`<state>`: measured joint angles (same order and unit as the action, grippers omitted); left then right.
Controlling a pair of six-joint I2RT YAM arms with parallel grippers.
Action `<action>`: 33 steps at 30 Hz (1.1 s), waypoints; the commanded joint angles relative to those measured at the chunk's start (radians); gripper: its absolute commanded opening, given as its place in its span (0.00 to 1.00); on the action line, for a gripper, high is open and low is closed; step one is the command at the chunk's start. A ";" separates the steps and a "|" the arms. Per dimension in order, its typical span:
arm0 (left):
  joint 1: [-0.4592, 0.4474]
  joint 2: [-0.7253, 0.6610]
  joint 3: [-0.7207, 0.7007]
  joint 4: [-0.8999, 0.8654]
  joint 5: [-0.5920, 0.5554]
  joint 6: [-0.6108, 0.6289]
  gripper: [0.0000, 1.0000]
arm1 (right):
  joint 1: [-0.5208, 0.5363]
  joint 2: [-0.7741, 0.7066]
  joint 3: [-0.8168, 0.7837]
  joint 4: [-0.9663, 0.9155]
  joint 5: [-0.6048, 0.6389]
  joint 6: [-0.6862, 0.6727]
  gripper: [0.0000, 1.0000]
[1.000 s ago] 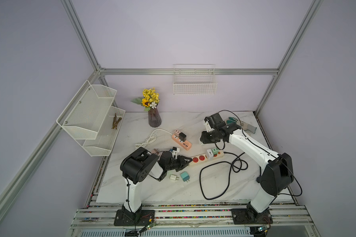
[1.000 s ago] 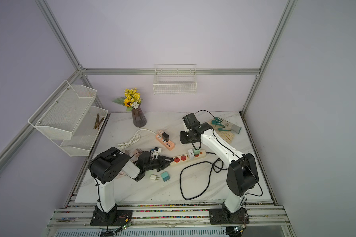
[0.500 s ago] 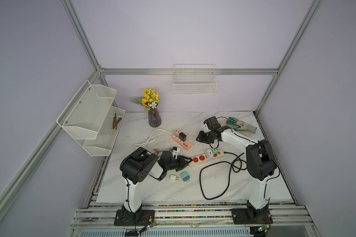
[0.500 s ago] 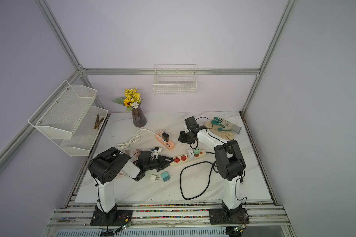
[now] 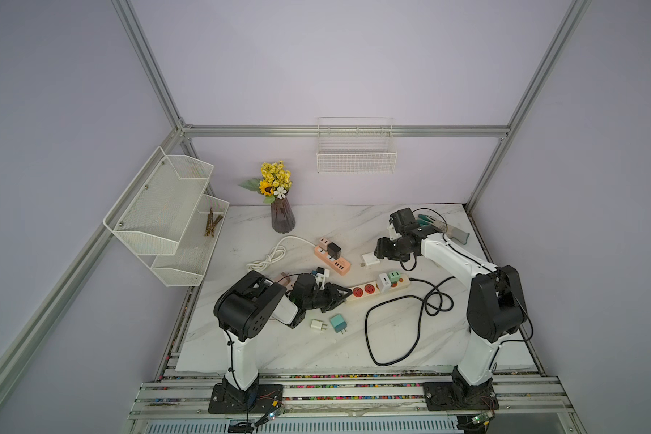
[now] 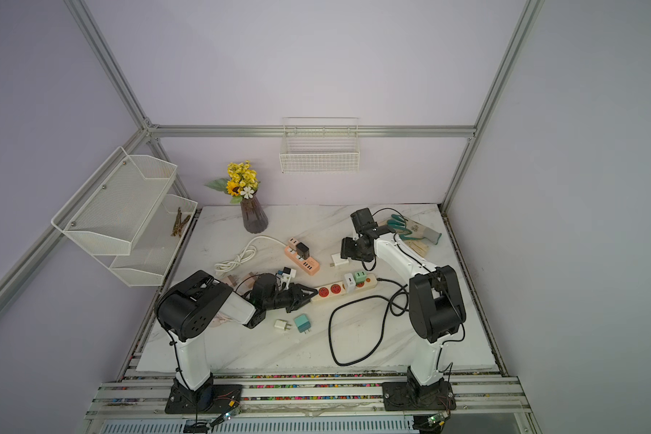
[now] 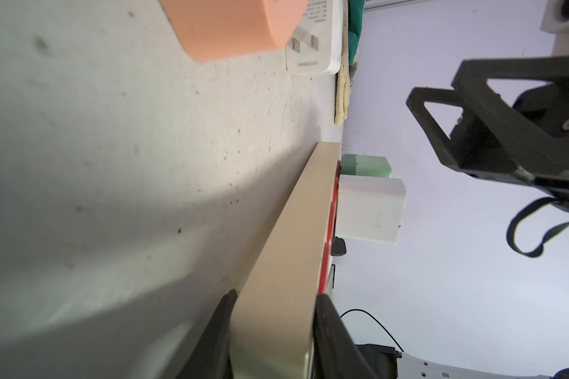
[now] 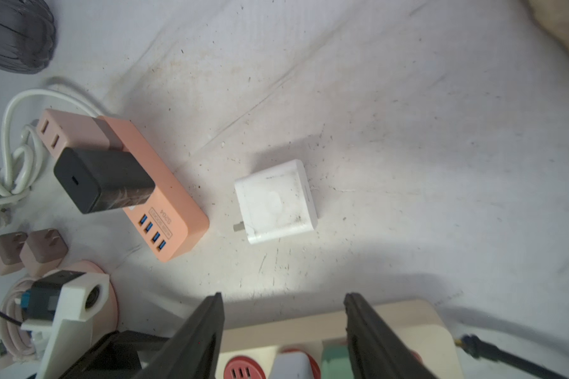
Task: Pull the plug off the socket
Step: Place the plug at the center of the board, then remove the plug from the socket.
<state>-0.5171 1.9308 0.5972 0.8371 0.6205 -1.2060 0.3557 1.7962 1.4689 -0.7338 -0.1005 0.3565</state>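
Two plugs, a white plug [image 5: 384, 281] and a green plug [image 5: 393, 276], stand in the beige power strip [image 5: 369, 290] mid-worktop. The left gripper [image 7: 276, 297] pinches that strip's end. The right gripper [image 8: 283, 297], jaws spread and empty, hangs near a loose white charger [image 8: 275, 201] marked "SUPERVOOC". The charger lies flat between the beige strip and an orange strip [image 8: 165, 210] labelled "S204", which carries a black adapter [image 8: 102, 180]. Gloves [image 5: 451, 231] lie at the far right corner. A black cable [image 5: 391, 330] loops toward the near edge.
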 commanded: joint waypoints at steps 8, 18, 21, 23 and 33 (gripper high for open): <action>0.002 -0.016 0.035 -0.391 -0.106 0.106 0.02 | 0.126 -0.104 -0.056 -0.231 0.161 -0.029 0.61; 0.002 -0.019 0.026 -0.385 -0.108 0.103 0.02 | 0.142 -0.023 -0.070 -0.214 0.176 -0.027 0.61; 0.001 -0.021 0.024 -0.378 -0.108 0.097 0.02 | 0.143 -0.001 -0.074 -0.191 0.152 -0.027 0.61; 0.002 -0.022 0.022 -0.368 -0.107 0.091 0.03 | 0.143 0.011 -0.082 -0.169 0.132 -0.022 0.60; -0.004 -0.043 0.029 -0.370 -0.117 0.072 0.05 | 0.177 -0.011 -0.094 -0.181 0.145 0.015 0.56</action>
<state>-0.5163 1.8847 0.6544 0.6888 0.6205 -1.1767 0.5110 1.7714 1.4055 -0.9390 0.0795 0.3473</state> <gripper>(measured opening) 0.320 0.556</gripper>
